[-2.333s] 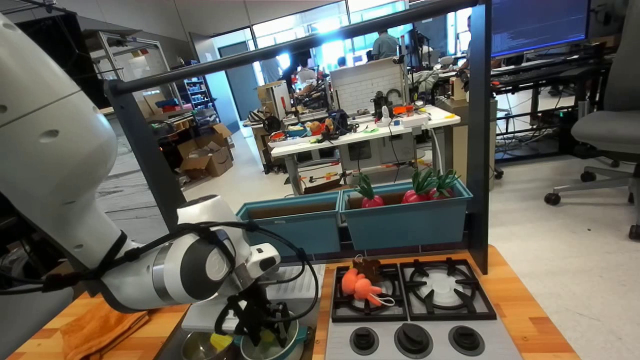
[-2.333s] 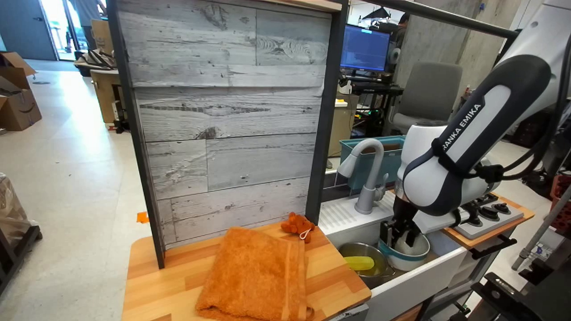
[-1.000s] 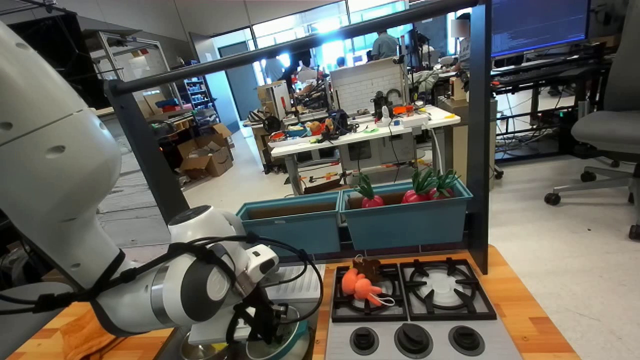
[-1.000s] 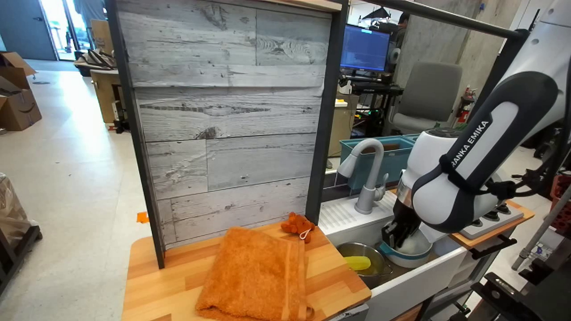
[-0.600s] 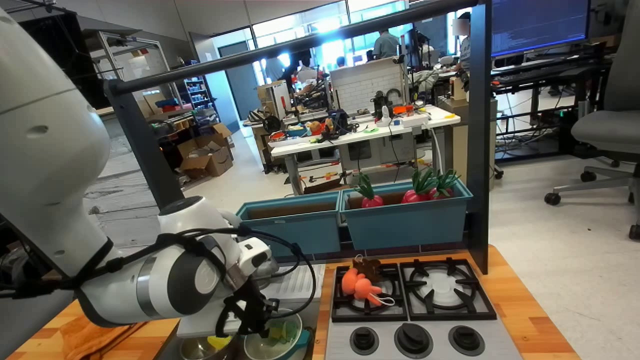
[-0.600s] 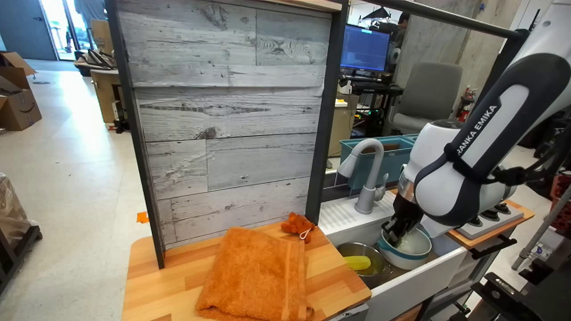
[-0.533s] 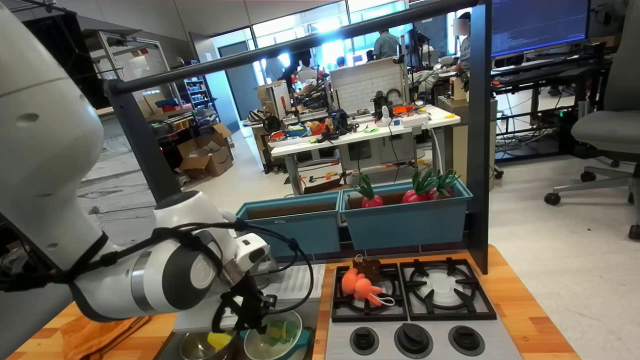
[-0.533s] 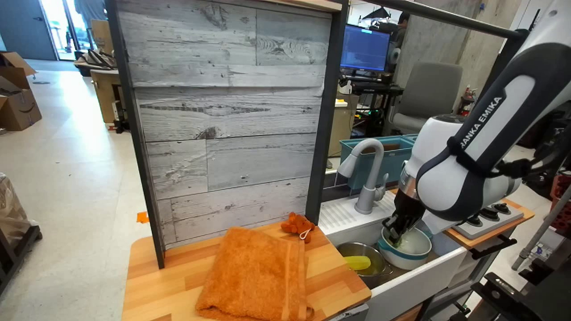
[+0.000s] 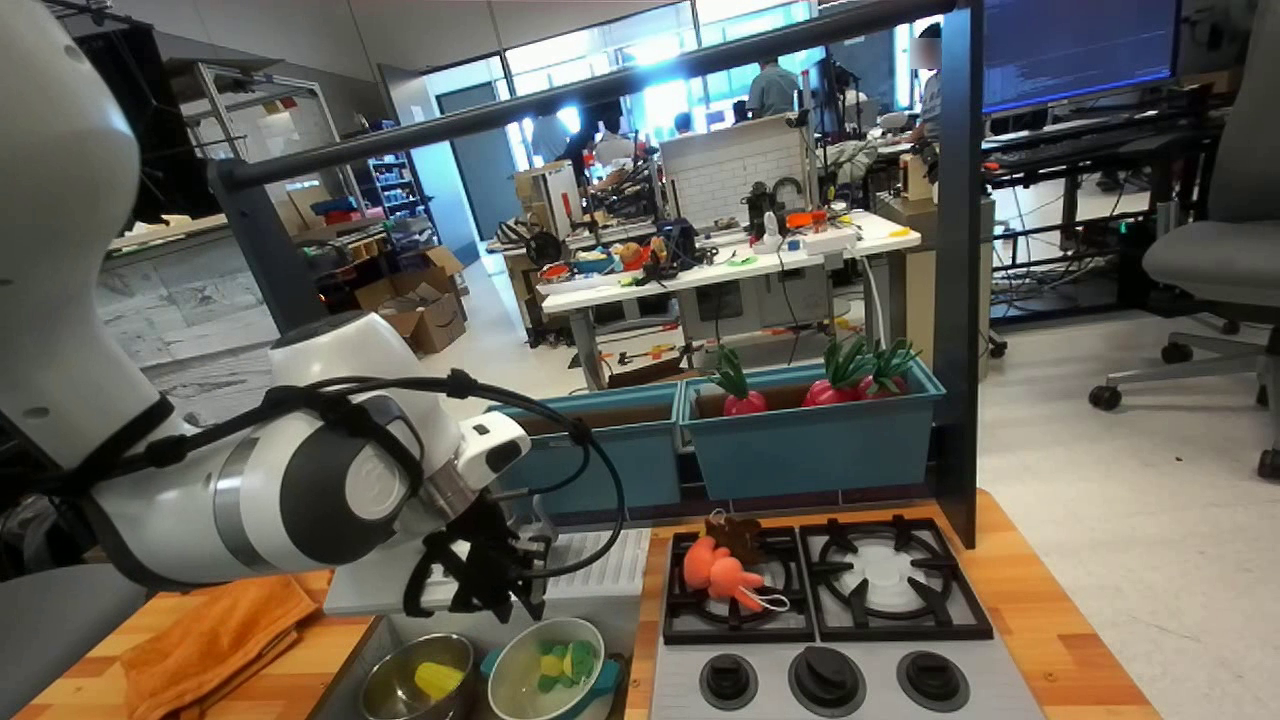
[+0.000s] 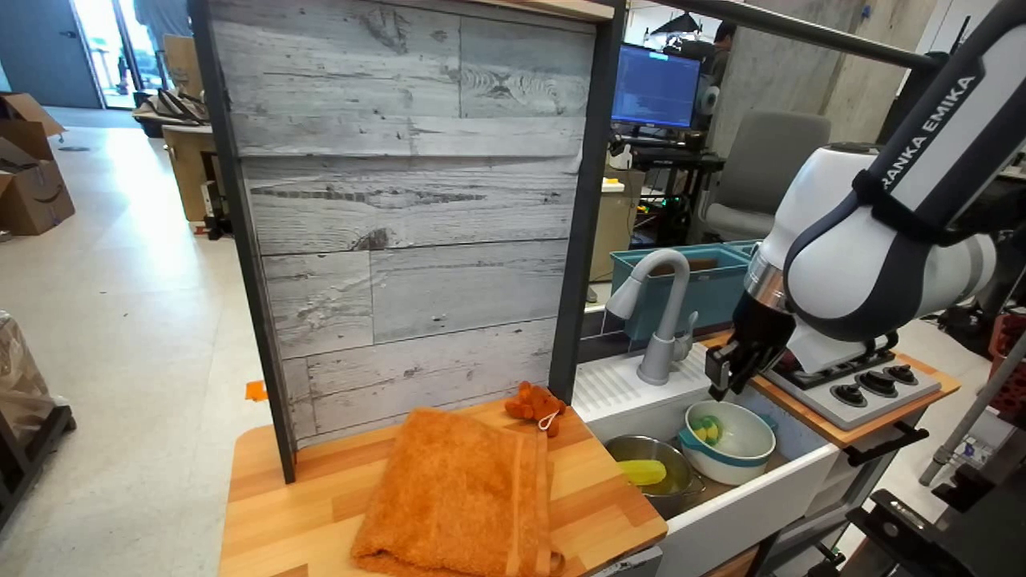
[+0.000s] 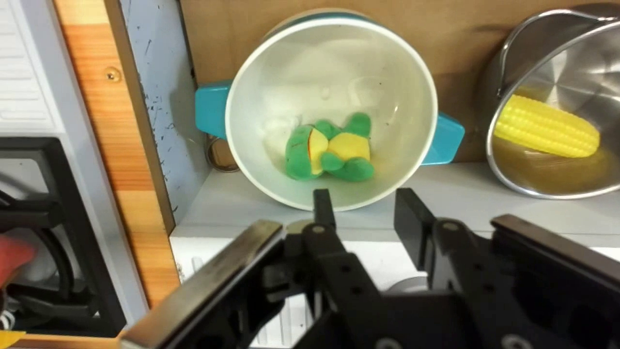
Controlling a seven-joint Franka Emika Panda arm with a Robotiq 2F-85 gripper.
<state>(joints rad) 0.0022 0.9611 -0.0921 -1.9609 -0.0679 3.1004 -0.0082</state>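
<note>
Over the white rectangular sink (image 10: 753, 513), our black two-finger gripper (image 11: 365, 203) had just come up with nothing in it.
A second earlier it was down inside the round white pot with teal handles (image 11: 290, 82); now we saw it higher than the rim, jaws parted, touching nothing. Beside that pot stood a shiny steel pot (image 11: 591, 82), holding a yellow plastic-looking corn cob (image 11: 547, 127). Smallest, the soft green-and-yellow plush toy (image 11: 346, 148) lay in the white pot, apart from the gripper, so we judged that it had been let go there. From above, we could not be sure whether it rested on the bottom alone or leaned on the wall too.
</note>
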